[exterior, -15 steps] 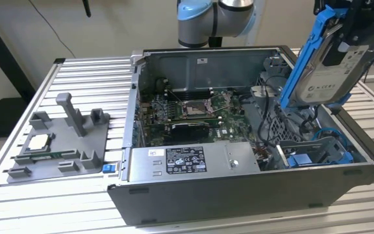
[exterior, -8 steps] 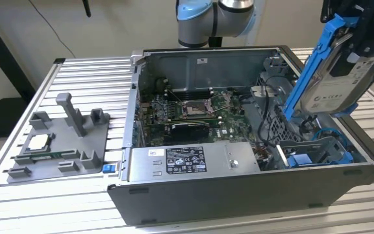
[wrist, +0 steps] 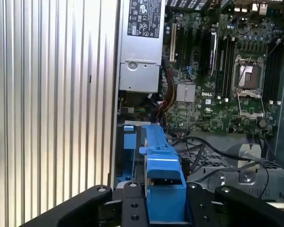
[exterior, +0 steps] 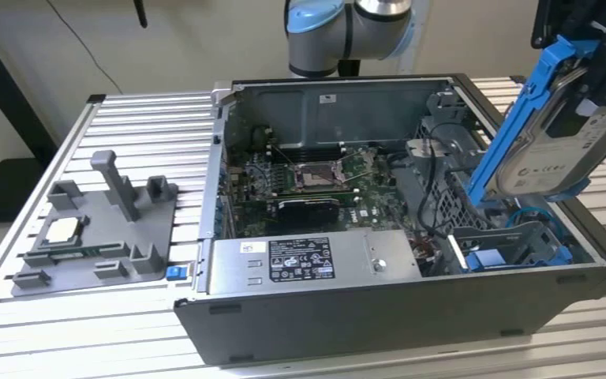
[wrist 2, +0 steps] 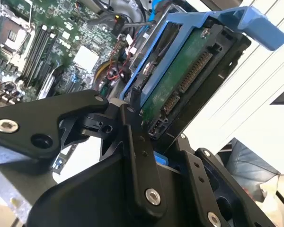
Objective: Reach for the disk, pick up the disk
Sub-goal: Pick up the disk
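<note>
Claw (exterior: 587, 83) clenched on the disk (exterior: 555, 150), lifted clear above the open computer case (exterior: 387, 316); disk long axis steeply tilted, upper end in claw, lower end toward the drive bay (exterior: 514, 245) below; motherboard (exterior: 324, 174) inside case on slatted surface (exterior: 124, 126).

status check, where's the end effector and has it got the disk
End effector shut on the disk. Disk held tilted, lifted above the open computer case, over the drive bay at the exterior view's right. Nothing in the way.
</note>
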Tool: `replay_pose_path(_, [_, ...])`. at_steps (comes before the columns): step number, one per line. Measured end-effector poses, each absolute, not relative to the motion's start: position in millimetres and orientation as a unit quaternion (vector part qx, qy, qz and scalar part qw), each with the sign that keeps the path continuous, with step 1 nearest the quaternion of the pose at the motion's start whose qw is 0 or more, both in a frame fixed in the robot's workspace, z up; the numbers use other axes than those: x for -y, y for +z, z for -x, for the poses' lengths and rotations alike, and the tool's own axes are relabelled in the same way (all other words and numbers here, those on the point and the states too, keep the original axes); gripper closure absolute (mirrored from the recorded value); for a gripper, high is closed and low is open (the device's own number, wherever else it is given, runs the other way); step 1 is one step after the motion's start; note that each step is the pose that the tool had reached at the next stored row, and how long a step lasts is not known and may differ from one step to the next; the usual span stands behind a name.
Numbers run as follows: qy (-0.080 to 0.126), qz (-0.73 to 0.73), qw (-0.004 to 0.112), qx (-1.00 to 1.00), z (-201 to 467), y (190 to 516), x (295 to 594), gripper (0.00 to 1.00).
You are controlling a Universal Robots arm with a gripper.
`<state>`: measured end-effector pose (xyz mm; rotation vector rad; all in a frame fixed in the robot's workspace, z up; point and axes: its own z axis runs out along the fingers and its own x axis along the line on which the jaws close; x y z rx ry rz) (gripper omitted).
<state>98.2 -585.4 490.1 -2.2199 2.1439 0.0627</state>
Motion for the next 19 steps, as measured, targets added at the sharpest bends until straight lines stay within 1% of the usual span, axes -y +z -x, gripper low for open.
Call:
replay_pose_path(13, [0.028,0.719,0.019,-0.695,-119,484,603,1.00])
replay_pose_path(19, [0.029,0.719,0.019,-0.695,-118,483,603,1.00])
